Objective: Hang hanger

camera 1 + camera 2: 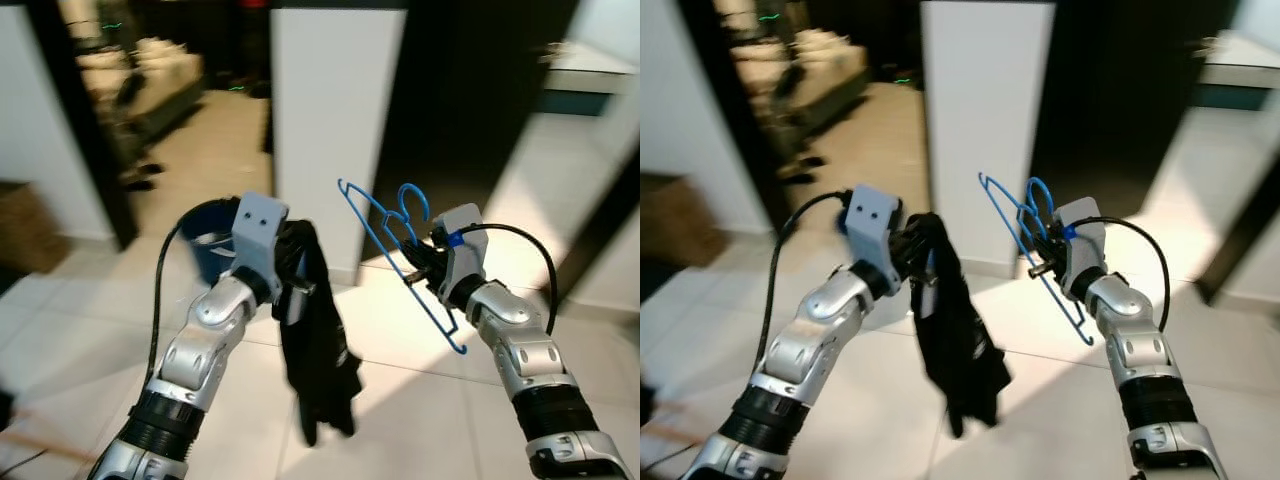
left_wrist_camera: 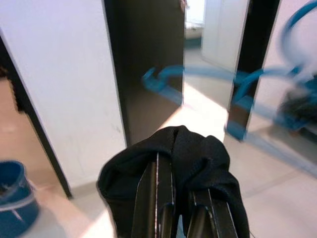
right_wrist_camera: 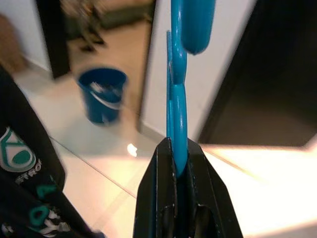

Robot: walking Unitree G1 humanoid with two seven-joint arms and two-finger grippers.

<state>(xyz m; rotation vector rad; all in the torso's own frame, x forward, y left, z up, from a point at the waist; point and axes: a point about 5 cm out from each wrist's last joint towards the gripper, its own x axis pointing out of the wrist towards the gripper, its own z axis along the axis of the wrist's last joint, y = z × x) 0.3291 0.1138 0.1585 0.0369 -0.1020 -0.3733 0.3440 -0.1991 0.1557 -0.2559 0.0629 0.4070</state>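
The hanger (image 1: 400,255) looks light and thin, like bent wire. It seems stiff enough to keep its shape, but it could twist or swing if held at just 1 spot. A good place to hold it is near the neck, just under the hook, and that is about where it is held now. The cloth (image 1: 318,335) is soft and floppy. It will droop and sway, so it needs a firm pinch on a bunched-up part.

The hanger is bright blue, with a curly hook on top and a long slanted side going down. It is up in the air in front of the robot, on its right side. The right gripper (image 1: 428,262) has its 2 fingers pressed tight on the blue wire, as the right wrist view shows.

The cloth is black, with some teal print on it. It hangs down from the left gripper (image 1: 290,262), whose fingers pinch a fold of it. Cloth and hanger are near each other but apart.

A blue bucket (image 3: 103,94) sits on the tile floor (image 1: 90,310) behind, beside a white wall (image 1: 335,110).
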